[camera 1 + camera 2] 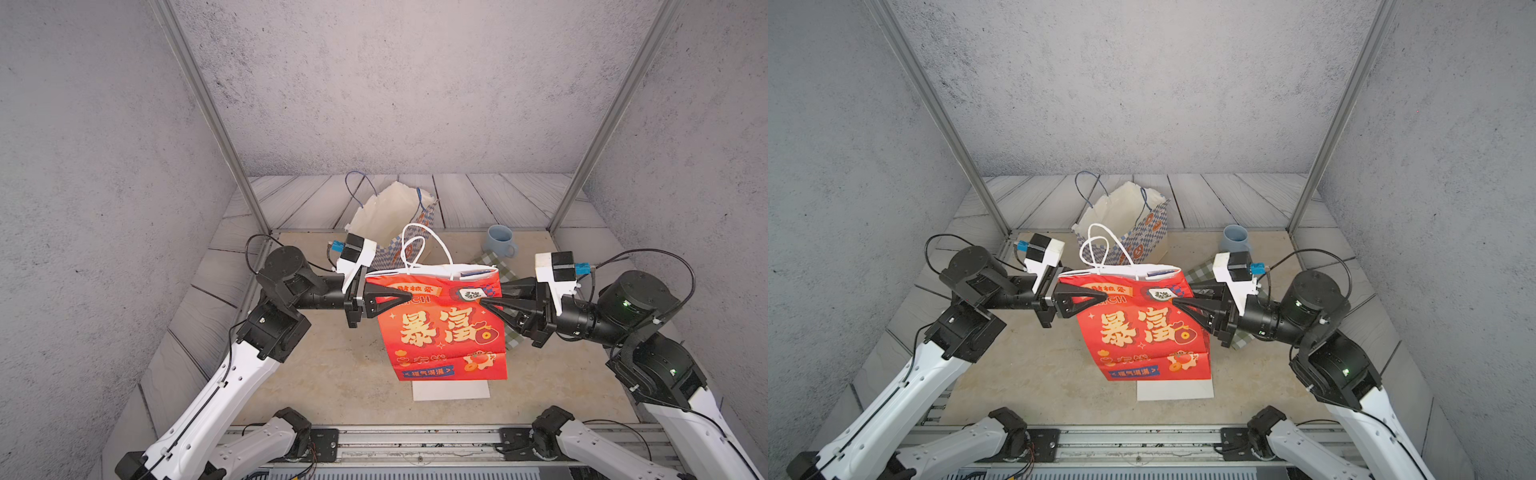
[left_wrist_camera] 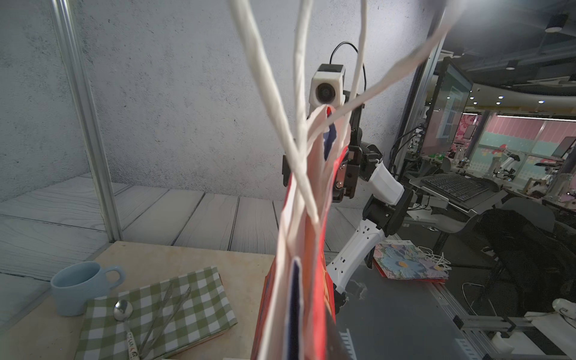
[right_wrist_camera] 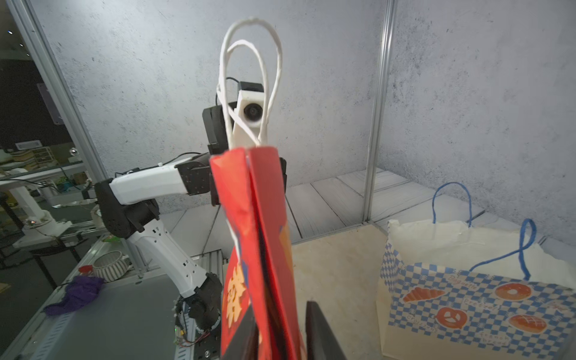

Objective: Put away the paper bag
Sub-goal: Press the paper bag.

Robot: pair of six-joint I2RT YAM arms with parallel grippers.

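We hold the flattened red paper bag [image 1: 444, 332] upright over the middle of the table [image 1: 324, 374], left gripper [image 1: 409, 296] pinching its upper left edge, right gripper [image 1: 483, 301] pinching its upper right edge.

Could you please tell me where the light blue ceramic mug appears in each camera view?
Top view: the light blue ceramic mug stands behind and right of the red paper bag with white handles.
Top view: same place, its base hidden by the right wrist camera.
Left wrist, beside the green checked cloth.
Right wrist: not in it.
Shared landmark: the red bag, in all four views.
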